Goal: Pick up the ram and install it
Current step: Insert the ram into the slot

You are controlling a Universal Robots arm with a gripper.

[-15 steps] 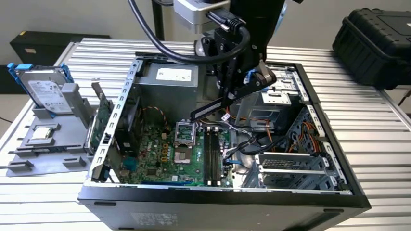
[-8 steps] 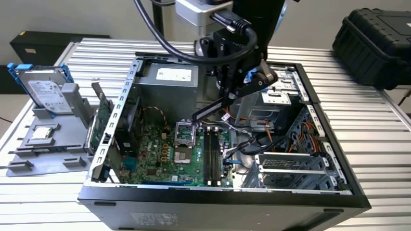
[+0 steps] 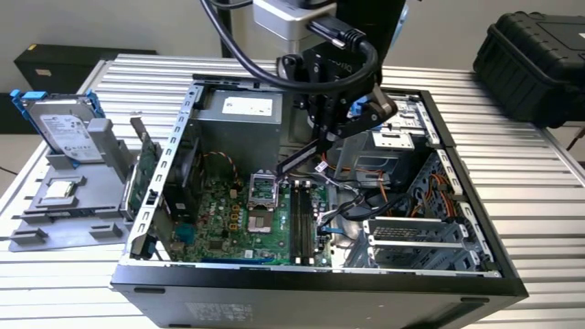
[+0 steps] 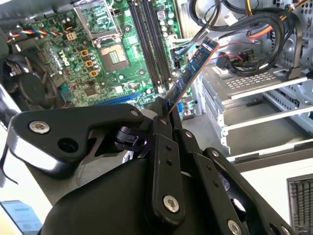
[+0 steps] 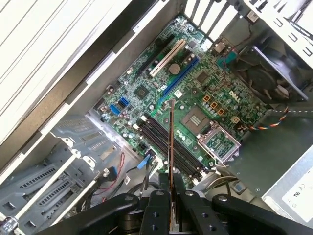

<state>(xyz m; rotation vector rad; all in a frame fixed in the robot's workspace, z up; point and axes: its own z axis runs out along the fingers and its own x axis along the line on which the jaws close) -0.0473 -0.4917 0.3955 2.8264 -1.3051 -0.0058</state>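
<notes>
The ram (image 3: 297, 159) is a long dark stick with black chips, hanging tilted above the motherboard (image 3: 219, 219) inside the open computer case (image 3: 311, 295). My gripper (image 3: 324, 142) is shut on its upper end. In the second wrist view the ram (image 4: 193, 67) sticks out from between the fingers (image 4: 166, 147), pointing toward the cables and the drive cage. In the first wrist view the ram (image 5: 172, 139) shows edge-on, held by the gripper (image 5: 172, 191) above the black memory slots (image 5: 155, 133). These slots (image 3: 300, 212) run beside the processor socket (image 3: 262, 190) and sit apart from the ram.
A silver hard drive with a blue frame (image 3: 62, 127) and a green expansion card (image 3: 142, 175) stand on a grey holder (image 3: 55, 226) at the exterior view's left. Cables (image 3: 366, 195) and a metal drive cage (image 3: 412, 240) crowd the case. A black box (image 3: 535, 62) sits far right.
</notes>
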